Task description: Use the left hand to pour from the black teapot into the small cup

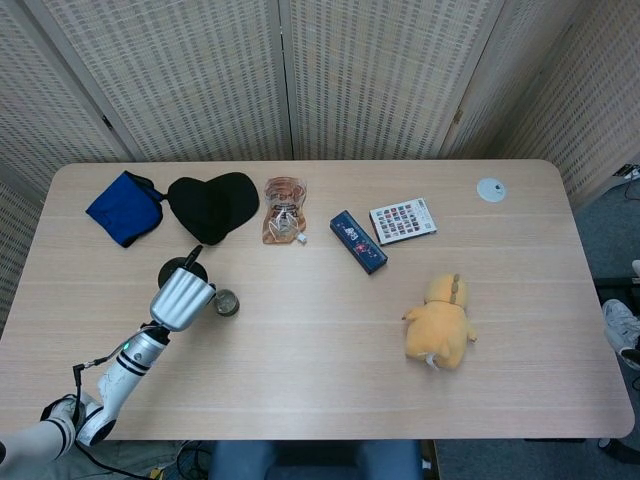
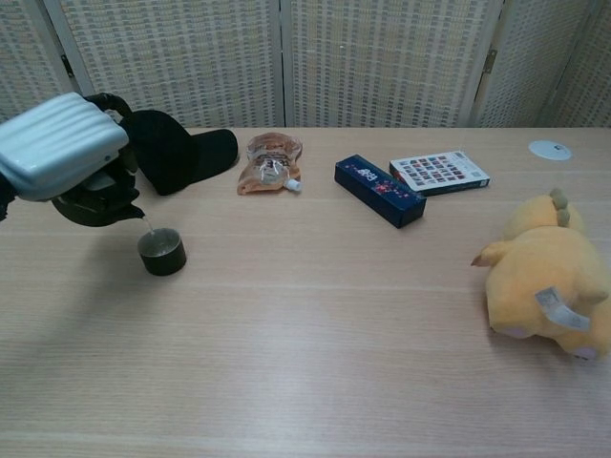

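Note:
My left hand (image 2: pixel 59 157) (image 1: pixel 182 297) grips the black teapot (image 2: pixel 95 202) (image 1: pixel 186 268) and holds it tilted above the table at the left. Its spout points down toward the small dark cup (image 2: pixel 161 252) (image 1: pixel 227 302), which stands on the table just right of the hand. A thin stream of liquid runs from the spout into the cup in the chest view. Most of the teapot is hidden behind the hand's silver back. My right hand shows in neither view.
Behind the teapot lie a black cap (image 1: pixel 212 205) and a blue cloth (image 1: pixel 124 207). Further right are a snack pouch (image 1: pixel 284 210), a dark blue box (image 1: pixel 358 241), a colourful card box (image 1: pixel 403 220), a yellow plush toy (image 1: pixel 440 322) and a white disc (image 1: pixel 490 189).

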